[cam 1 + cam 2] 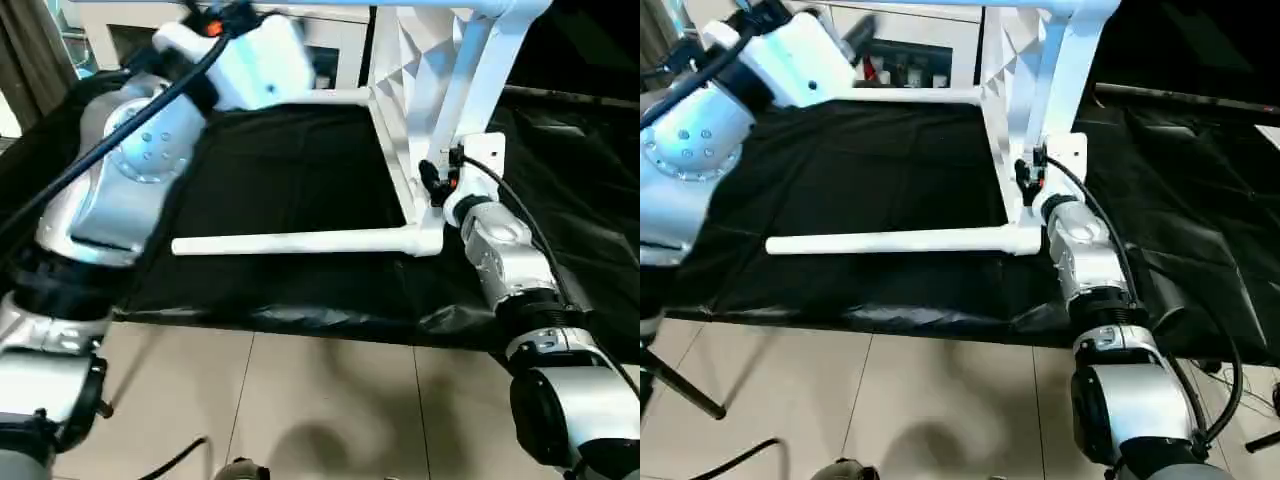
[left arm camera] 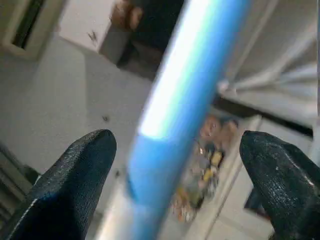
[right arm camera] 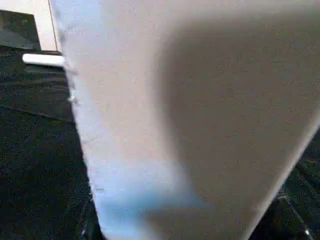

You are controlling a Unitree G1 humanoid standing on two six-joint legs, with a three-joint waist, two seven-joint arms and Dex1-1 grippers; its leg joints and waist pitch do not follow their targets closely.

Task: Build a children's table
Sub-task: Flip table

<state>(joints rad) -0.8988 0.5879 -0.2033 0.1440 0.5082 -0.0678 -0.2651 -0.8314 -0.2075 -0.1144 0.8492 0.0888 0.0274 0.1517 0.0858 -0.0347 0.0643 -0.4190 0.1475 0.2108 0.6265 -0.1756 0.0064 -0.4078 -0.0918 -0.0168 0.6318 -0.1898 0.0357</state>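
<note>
The children's table top (image 1: pixel 398 140) stands on its edge on the black work table, ribbed underside facing left. A near leg (image 1: pixel 300 242) and a far leg (image 1: pixel 335 97) stick out sideways from its low corners. Another leg (image 1: pixel 470 80) sticks out sideways at the top. My right gripper (image 1: pixel 435 185) is against the top's near edge, just above the near leg's socket; its wrist view has the white plastic (image 3: pixel 190 110) very close. My left gripper (image 2: pixel 177 150) is open, its fingertips (image 2: pixel 85 160) wide apart on either side of a white leg (image 2: pixel 190 75) without touching it.
The black-draped work table (image 1: pixel 270 170) ends in a front edge close to me, with pale floor tiles (image 1: pixel 320 400) below. A white cabinet (image 1: pixel 340 40) stands behind. A black cable (image 1: pixel 120 140) runs along my raised left forearm.
</note>
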